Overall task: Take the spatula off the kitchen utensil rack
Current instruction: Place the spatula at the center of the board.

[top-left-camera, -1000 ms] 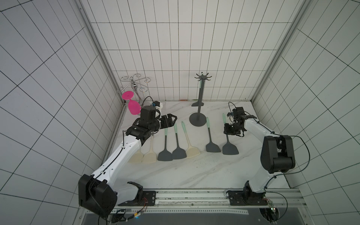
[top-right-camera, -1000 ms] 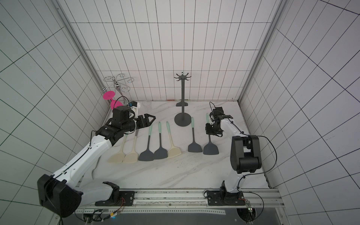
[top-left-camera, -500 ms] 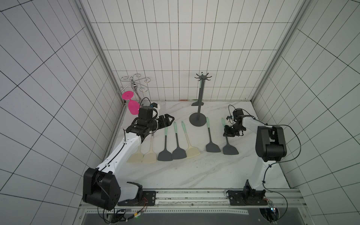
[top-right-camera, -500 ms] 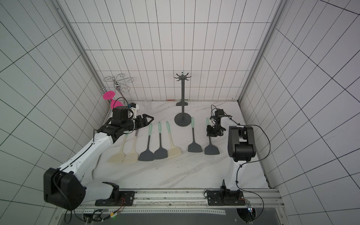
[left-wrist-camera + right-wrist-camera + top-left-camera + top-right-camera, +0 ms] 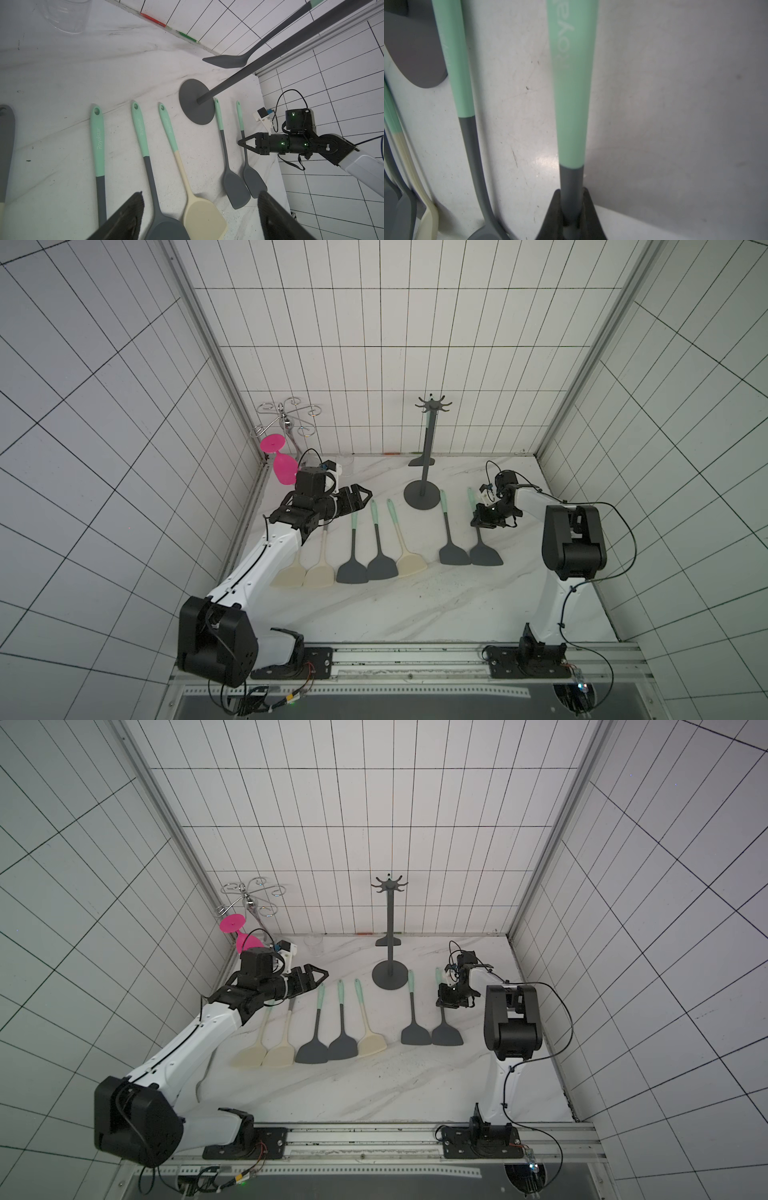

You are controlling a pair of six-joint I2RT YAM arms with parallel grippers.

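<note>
1. Hanging spatula: grey blade and mint grip, suspended close beside the pole of the kitchen utensil rack, its blade clear of the table.
2. In both top views the pole hid most of the hanging spatula, and the hook bearing it could not be made out.
3. The kitchen utensil rack stood upright on its round base near the back wall, between the two arms.
4. The right gripper was pinched tight on the grey shaft of the held spatula, just below its mint grip, as the right wrist view showed.
5. The held spatula was the rightmost of a row on the table. Its blade touched the blade of the neighbouring grey spatula. Whether its grip end was raised could not be told.
6. The left gripper hovered with its fingers spread wide and nothing between them, over the handle ends at the left part of the row.
7. That part held two cream spatulas under the left arm, then two dark spatulas and a third cream spatula, all with handles toward the back wall.
8. A chrome glass holder stood in the back left corner with a pink glass hanging upside down from it. A clear glass stood on the table nearby.
</note>
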